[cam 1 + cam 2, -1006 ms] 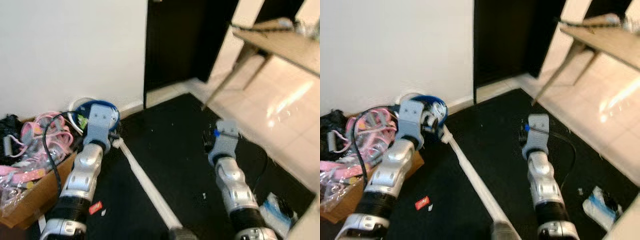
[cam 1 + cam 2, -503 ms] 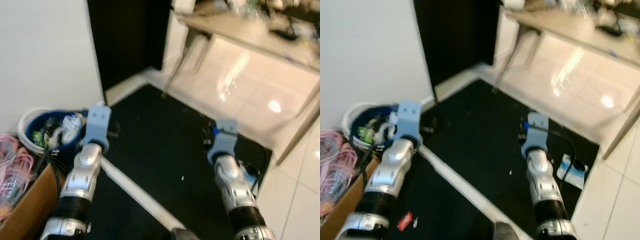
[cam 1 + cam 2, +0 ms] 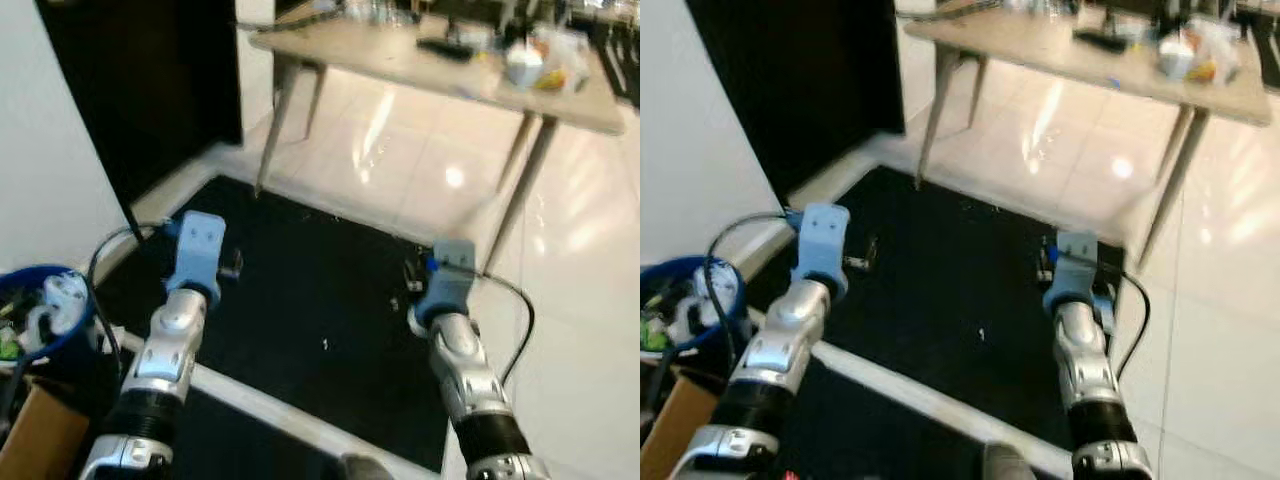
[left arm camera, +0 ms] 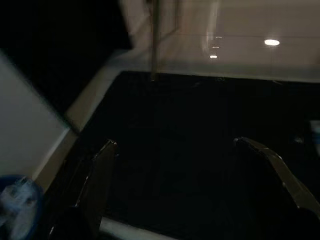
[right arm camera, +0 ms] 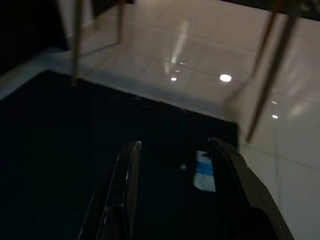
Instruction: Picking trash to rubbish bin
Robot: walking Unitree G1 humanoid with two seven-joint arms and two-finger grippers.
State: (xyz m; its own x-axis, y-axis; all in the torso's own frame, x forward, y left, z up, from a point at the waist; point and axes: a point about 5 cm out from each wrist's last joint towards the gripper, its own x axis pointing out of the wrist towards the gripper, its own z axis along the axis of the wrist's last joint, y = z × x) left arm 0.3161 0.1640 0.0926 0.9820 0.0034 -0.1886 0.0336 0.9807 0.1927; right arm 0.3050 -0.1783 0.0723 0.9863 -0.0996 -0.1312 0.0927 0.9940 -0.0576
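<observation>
A blue rubbish bin (image 3: 42,312) holding trash stands at the far left by the white wall; it also appears as a blurred blue shape (image 4: 15,206) in the left wrist view. My left gripper (image 4: 190,150) is open, held over the black mat (image 3: 300,300) with nothing between its fingers. My right gripper (image 5: 175,150) is also open and empty, above the mat. Beyond its fingertips a blue-and-white piece of trash (image 5: 204,172) lies on the mat near the edge. A small white scrap (image 3: 325,345) lies mid-mat.
A wooden table (image 3: 420,55) on thin legs, with several items on top, stands ahead on the glossy tiled floor (image 3: 580,300). A white strip (image 3: 270,405) crosses the mat in front of me. A cardboard box corner (image 3: 35,440) sits at the lower left. A dark doorway (image 3: 130,90) lies left.
The camera has swung right: bin and cardboard box slid to the left edge and the table and tiled floor came into view. Both arms keep the same pose.
</observation>
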